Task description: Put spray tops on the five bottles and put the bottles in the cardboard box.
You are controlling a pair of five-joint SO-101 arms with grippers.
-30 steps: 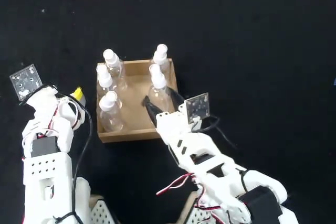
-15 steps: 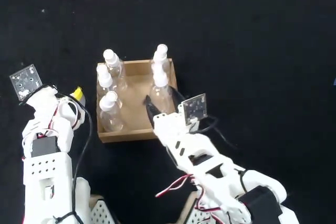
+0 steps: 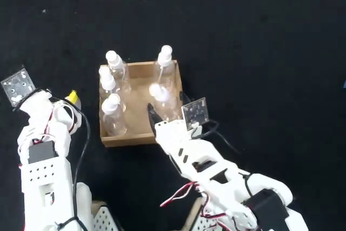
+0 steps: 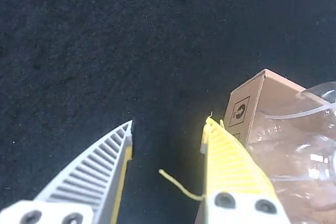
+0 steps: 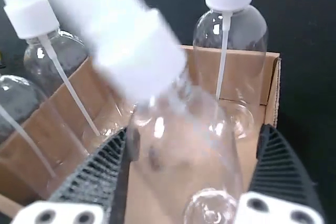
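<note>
Tilting off upright, the clear bottle (image 3: 165, 106) leans its white spray top (image 3: 156, 90) leftward in the high view, inside the cardboard box (image 3: 132, 138). My right pincer (image 5: 194, 129) straddles it, wide open.

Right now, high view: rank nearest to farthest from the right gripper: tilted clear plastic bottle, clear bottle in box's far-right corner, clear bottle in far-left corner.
1. Tilted clear plastic bottle, at the right gripper, between its fingers.
2. Far-right corner bottle, just beyond it.
3. Far-left corner bottle, across the cardboard box.
</note>
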